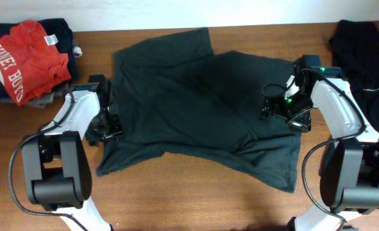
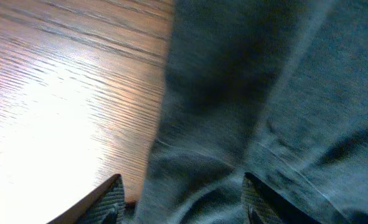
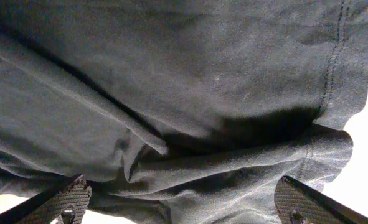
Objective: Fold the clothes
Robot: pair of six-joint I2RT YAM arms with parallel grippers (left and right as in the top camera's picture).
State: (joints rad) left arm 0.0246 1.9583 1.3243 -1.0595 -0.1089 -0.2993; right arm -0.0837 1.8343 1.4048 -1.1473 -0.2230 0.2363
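Note:
A dark grey-green T-shirt (image 1: 195,109) lies spread and partly folded across the middle of the wooden table (image 1: 195,199). My left gripper (image 1: 110,125) is down at the shirt's left edge. In the left wrist view its gripper (image 2: 184,205) has both jaws apart, with a raised fold of the shirt (image 2: 246,93) between them. My right gripper (image 1: 285,112) is low over the shirt's right edge. The right wrist view shows this gripper (image 3: 184,202) wide open, straddling a bunched hem of the cloth (image 3: 221,168).
A red garment with white lettering (image 1: 25,61) lies on a pile of dark clothes (image 1: 58,29) at the back left corner. Another black garment (image 1: 362,51) lies at the back right. Bare wood (image 2: 59,93) shows left of the shirt.

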